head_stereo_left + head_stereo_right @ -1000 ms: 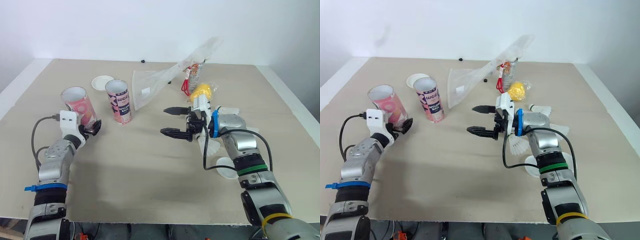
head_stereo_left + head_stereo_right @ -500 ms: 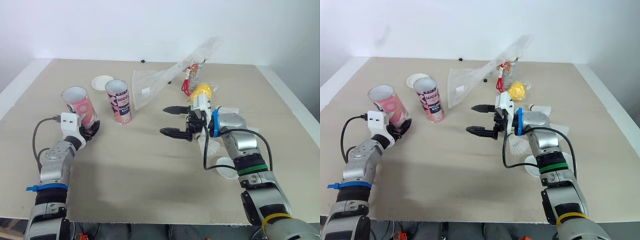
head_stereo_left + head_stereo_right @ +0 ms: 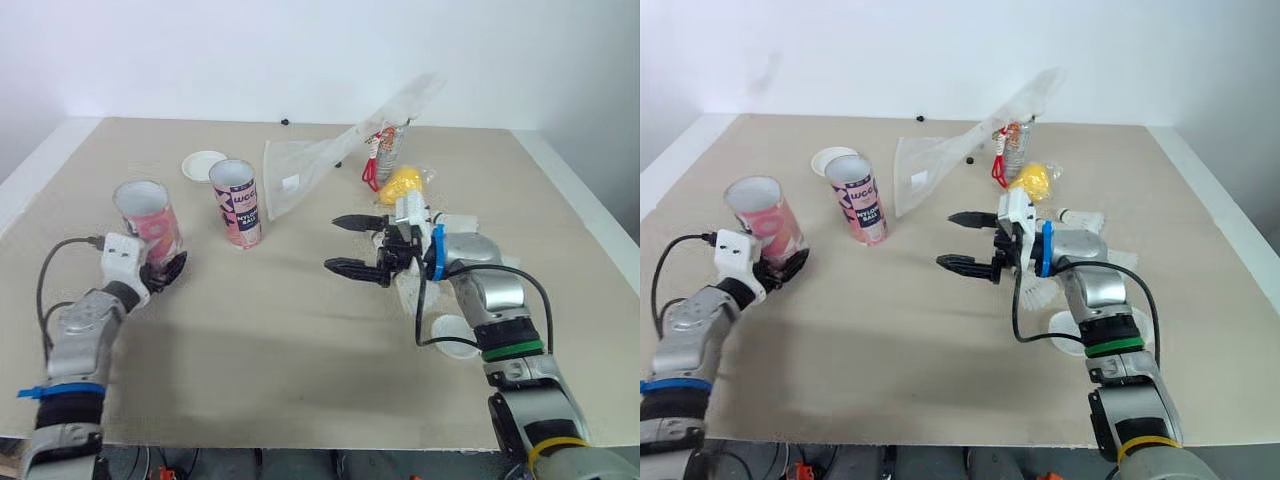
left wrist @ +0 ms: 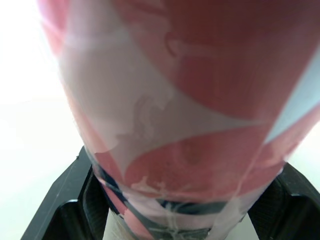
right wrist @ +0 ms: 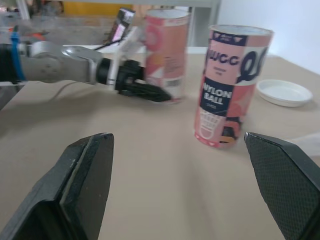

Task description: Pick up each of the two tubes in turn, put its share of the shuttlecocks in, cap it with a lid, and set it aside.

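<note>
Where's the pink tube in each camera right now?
Left eye view: pink tube at the left of the table, in the left gripper.
Right eye view: same spot.
Left wrist view: close up.
Right wrist view: beside the landmark.
Landmark: NYLON BALL tube, standing to its right.

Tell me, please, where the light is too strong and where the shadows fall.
Left wrist view: the background beside the pink tube is washed out to plain white. Right wrist view: the wall behind the printed tube is very bright. Left eye view: the light is even, and shadows on the table are faint.
</note>
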You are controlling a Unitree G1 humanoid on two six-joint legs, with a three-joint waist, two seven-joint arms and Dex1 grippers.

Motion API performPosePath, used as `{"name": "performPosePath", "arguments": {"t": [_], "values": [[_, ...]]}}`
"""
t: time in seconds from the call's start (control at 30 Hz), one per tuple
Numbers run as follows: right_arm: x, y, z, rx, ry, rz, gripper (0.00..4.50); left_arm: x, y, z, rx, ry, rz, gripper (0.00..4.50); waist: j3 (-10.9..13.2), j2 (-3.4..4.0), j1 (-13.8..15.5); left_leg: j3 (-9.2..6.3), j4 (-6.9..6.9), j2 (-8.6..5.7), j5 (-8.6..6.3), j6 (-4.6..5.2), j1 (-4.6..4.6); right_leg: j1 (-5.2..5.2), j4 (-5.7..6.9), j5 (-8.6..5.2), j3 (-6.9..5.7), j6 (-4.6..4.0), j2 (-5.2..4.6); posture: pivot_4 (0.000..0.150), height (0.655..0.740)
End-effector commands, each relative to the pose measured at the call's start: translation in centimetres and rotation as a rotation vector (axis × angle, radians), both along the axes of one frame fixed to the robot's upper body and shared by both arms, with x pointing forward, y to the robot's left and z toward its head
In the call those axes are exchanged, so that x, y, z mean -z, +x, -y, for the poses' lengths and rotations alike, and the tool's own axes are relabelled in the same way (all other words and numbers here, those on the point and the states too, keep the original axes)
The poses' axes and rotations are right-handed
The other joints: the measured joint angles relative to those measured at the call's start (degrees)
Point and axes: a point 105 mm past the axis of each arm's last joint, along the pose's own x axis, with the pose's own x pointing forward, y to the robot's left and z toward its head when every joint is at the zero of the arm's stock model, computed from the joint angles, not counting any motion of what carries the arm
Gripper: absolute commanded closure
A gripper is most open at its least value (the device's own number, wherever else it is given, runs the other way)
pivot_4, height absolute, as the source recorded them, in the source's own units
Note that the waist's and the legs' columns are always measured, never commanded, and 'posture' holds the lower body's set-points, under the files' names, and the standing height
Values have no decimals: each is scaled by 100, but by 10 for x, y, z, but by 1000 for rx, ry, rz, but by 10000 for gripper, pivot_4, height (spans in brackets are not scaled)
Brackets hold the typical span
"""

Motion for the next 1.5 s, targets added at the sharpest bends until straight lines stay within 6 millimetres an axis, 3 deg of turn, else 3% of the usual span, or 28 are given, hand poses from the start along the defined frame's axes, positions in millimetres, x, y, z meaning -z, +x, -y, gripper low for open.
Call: {"name": "performPosePath", "arguments": {"t": [0.03, 0.17, 0.3, 0.43, 0.6, 0.8, 1.07, 1.3, 1.5], "values": [[-21, -7, 4, 1, 45, 59, 0, -32, -9, 20, 161, 56, 74, 13364, 1, 0, 7, 1, 0, 0, 0, -1, 0, 0, 0, -1, 0, -1, -1, 1500, 7400], [-25, -21, 15, 39, 61, 55, 0, -35, -31, 46, 352, 130, 7, 13364, 1, 0, 11, 0, 1, 0, -1, -1, -1, 3, -1, -4, -2, -1, -4, 1500, 7400], [-22, -47, 29, 110, 57, 43, 0, -25, -62, 81, 572, 203, -127, 13364, 3, 3, 17, 4, -1, -3, -19, -8, -1, 3, -1, -29, 0, 0, -14, 1500, 7400], [-19, -72, 36, 183, 51, 18, 0, -16, -74, 109, 721, 264, -226, 13364, 5, 7, 8, -2, -5, 0, -22, -8, 0, 0, 3, -37, -3, -4, -6, 1500, 7400], [-17, -92, 46, 355, 58, -26, 0, -13, -72, 137, 849, 351, -336, 13364, 6, 5, 6, -5, 6, -2, -19, -5, 0, 5, 2, -53, -1, 35, -6, 1500, 7400], [-4, -113, 74, 711, 114, -92, 0, -23, -54, 163, 961, 535, -387, 13364, 6, -3, 21, -12, 12, -8, -14, 1, -5, 7, 2, -56, 0, 27, -6, 1500, 7400], [18, -129, 76, 869, 131, -215, 0, -35, -28, 179, 953, 731, -372, 13364, 6, -2, 3, -24, 10, -11, -14, 3, -6, 8, 4, -59, -1, 29, -2, 1500, 7400], [40, -126, 61, 885, 164, -347, 0, -33, -16, 187, 930, 787, -375, 13364, 5, 0, 2, -28, 15, -13, -12, 5, -8, 12, 3, -63, 1, 21, -5, 1500, 7400], [51, -107, 64, 939, 158, -352, 0, -32, -19, 196, 947, 760, -378, 13364, 4, 0, 8, -31, 26, -17, -5, 16, -8, 21, 3, -59, 1, 23, -7, 1500, 7400]]}}
